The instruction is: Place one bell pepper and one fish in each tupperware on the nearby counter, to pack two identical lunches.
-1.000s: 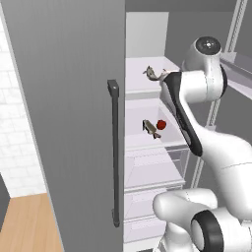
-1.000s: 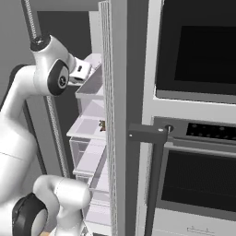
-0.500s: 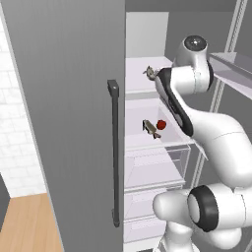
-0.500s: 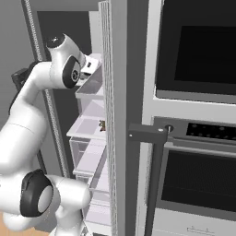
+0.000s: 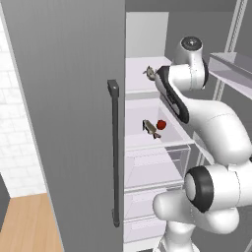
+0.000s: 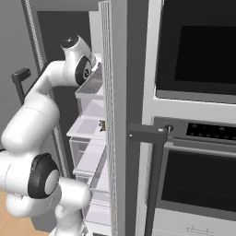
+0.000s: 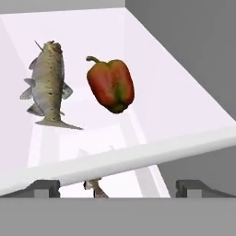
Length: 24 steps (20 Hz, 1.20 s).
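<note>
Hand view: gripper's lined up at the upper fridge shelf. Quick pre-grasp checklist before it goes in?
1. Gripper open: ok, tips stand wide apart with nothing between them.
2. Bell pepper in sight on the upper shelf: ok, it lies beyond the shelf's front edge, unobstructed.
3. Fish apart from the pepper: ok, a clear gap shows between them.
4. Fridge door open, access free: ok.
5. Gripper past the shelf edge: not ok, the edge is still ahead of the tips.
6. Second fish and second pepper on the lower shelf: ok, both lie there.
</note>
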{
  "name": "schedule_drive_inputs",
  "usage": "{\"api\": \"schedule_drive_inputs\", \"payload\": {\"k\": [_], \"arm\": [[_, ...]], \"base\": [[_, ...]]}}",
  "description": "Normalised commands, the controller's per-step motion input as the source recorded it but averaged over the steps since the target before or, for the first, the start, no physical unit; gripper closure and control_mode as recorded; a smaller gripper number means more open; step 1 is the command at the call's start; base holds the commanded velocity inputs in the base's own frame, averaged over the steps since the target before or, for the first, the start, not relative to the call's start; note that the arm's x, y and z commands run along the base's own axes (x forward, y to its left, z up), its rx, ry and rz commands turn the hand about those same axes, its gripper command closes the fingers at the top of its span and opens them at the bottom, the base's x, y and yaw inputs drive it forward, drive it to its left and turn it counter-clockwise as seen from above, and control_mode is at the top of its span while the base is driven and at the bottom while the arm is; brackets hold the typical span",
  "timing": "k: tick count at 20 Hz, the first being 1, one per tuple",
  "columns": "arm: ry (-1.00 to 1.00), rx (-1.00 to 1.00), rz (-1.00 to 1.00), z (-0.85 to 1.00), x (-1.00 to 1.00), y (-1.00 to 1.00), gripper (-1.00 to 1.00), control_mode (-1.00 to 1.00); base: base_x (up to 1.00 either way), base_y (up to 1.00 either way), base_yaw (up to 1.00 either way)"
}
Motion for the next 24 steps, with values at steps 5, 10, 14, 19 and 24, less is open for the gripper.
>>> {"api": "schedule_drive_inputs", "payload": {"k": [5,10,14,19,24], "arm": [[0.0,0.0,0.0,-0.06,0.51,-0.06,-1.0,-1.0],[0.0,0.0,0.0,0.0,0.52,-0.06,-1.0,-1.0],[0.0,0.0,0.0,-0.01,0.47,-0.05,-1.0,-1.0],[0.0,0.0,0.0,-0.08,0.38,-0.03,-1.0,-1.0],[0.0,0.0,0.0,-0.17,0.37,0.0,-1.0,-1.0]], "base": [[0.0,0.0,0.0],[0.0,0.0,0.0],[0.0,0.0,0.0],[0.0,0.0,0.0],[0.0,0.0,0.0]]}}
